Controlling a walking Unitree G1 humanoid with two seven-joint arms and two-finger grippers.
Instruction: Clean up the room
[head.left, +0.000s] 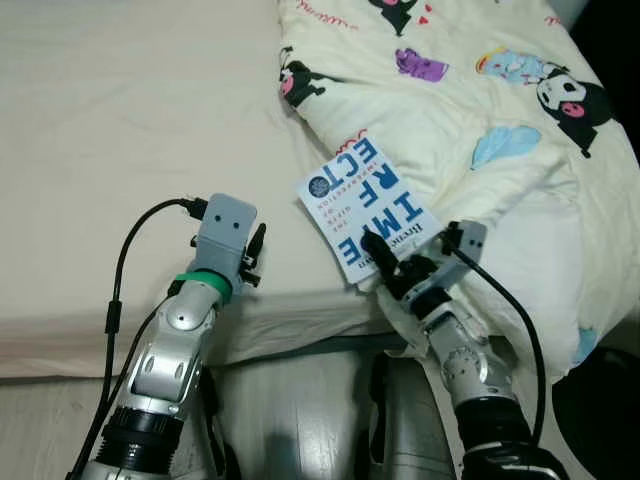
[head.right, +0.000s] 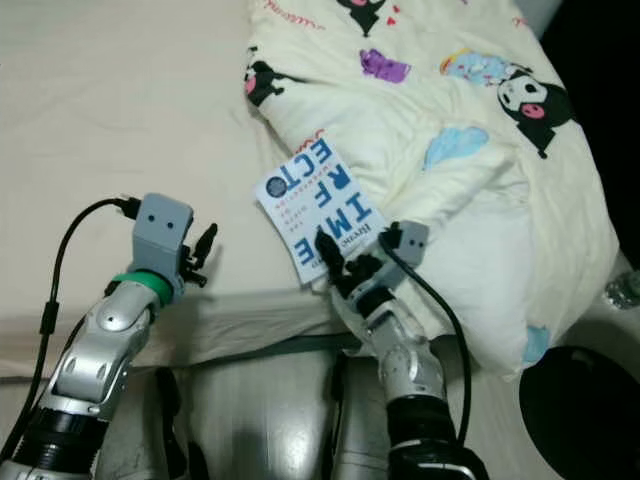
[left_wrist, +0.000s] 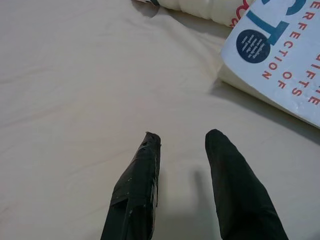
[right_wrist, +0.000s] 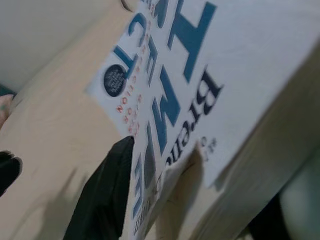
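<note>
A white book (head.left: 367, 205) with big blue letters on its cover lies at the bed's near edge, partly against the quilt. My right gripper (head.left: 381, 260) is shut on the book's near corner, one black finger (right_wrist: 107, 190) pressed on the cover and the other under it. The book's far corner (left_wrist: 280, 60) appears in the left wrist view too. My left gripper (left_wrist: 182, 142) is open, hovering just above the bare cream sheet (head.left: 120, 150) left of the book, nothing between its fingers (left_wrist: 140, 185).
A cream quilt (head.left: 470, 110) printed with cartoon characters is bunched over the bed's right side and hangs past the edge. A dark round object (head.right: 580, 410) sits on the floor at the right. The mattress edge (head.left: 290, 325) runs just before my arms.
</note>
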